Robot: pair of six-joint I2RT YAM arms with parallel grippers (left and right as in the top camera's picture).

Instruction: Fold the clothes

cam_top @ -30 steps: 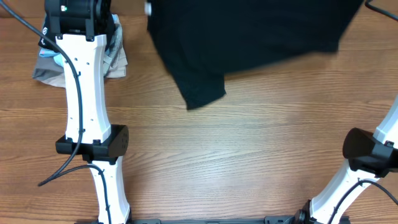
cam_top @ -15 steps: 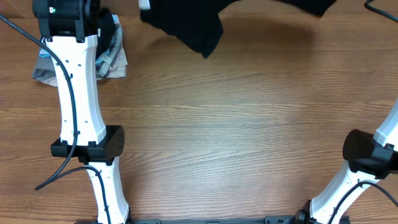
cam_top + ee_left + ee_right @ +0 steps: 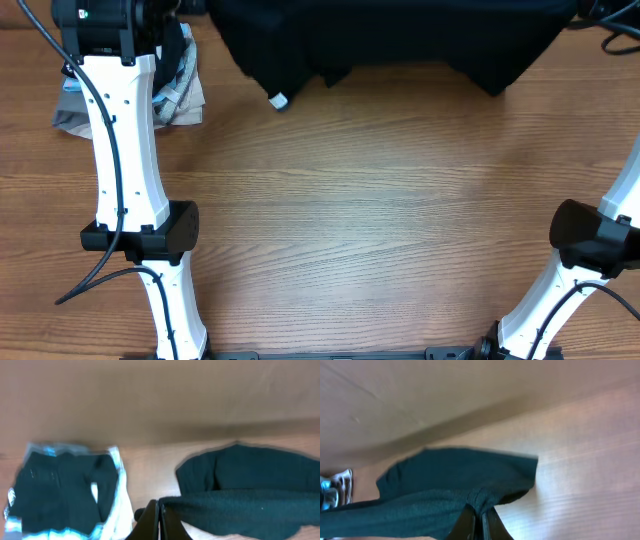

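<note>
Clothes (image 3: 400, 40) hang bunched along the far edge of the counter (image 3: 380, 220), pinched by the left gripper (image 3: 159, 521) and right gripper (image 3: 479, 522), each closed on a thin edge. Either pinch may slip, or the drape may drag the folded pile (image 3: 185, 95) at far left.

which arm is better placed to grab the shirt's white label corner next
Left, likely: the white label sits at the left end of the black shirt, nearer the left gripper; the right gripper pinches the other end.

The middle of the wooden table (image 3: 380, 200) lies open, while the black garment (image 3: 400, 35) and a folded pile (image 3: 185, 100) block its far edge.
</note>
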